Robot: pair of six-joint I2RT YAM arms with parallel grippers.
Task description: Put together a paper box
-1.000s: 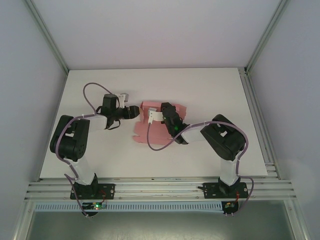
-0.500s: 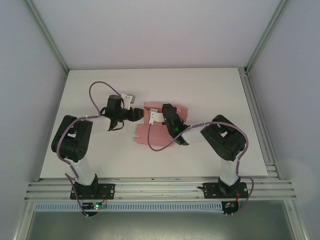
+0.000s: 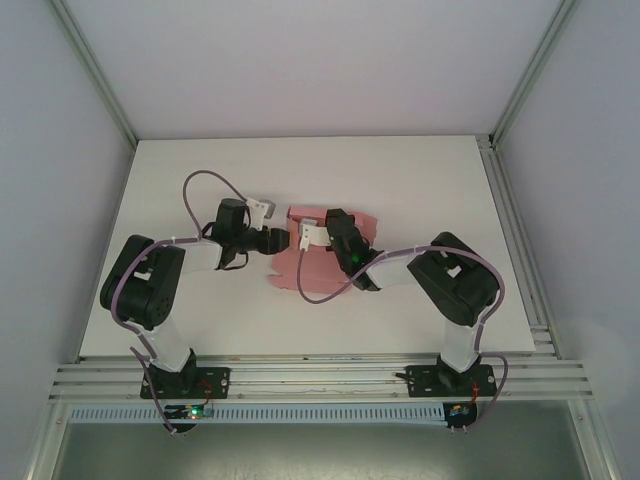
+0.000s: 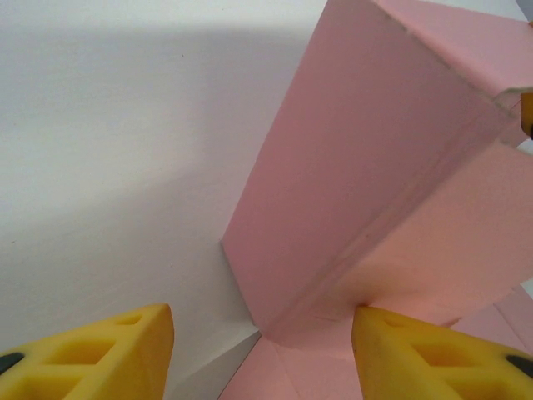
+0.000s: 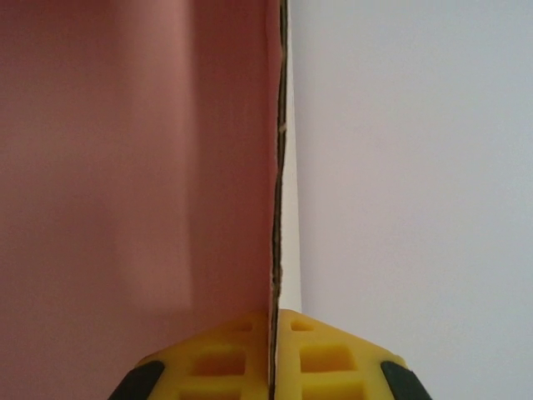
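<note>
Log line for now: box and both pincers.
paper box: partly folded | left pincer: open, at its left side | right pincer: shut on a panel edge

Left gripper [image 4: 258, 337] gapes; right gripper [image 5: 273, 337] is clamped.

**One box, two claws, one desk**

You have one paper box [image 3: 300, 270] of pink card, seemingly a single sheet though its folds overlap, and one desk [image 3: 420, 180]. You have two claws, the left claw [image 3: 283, 240] and the right claw [image 3: 303, 235], each with two yellow fingers [image 4: 92, 350].
</note>
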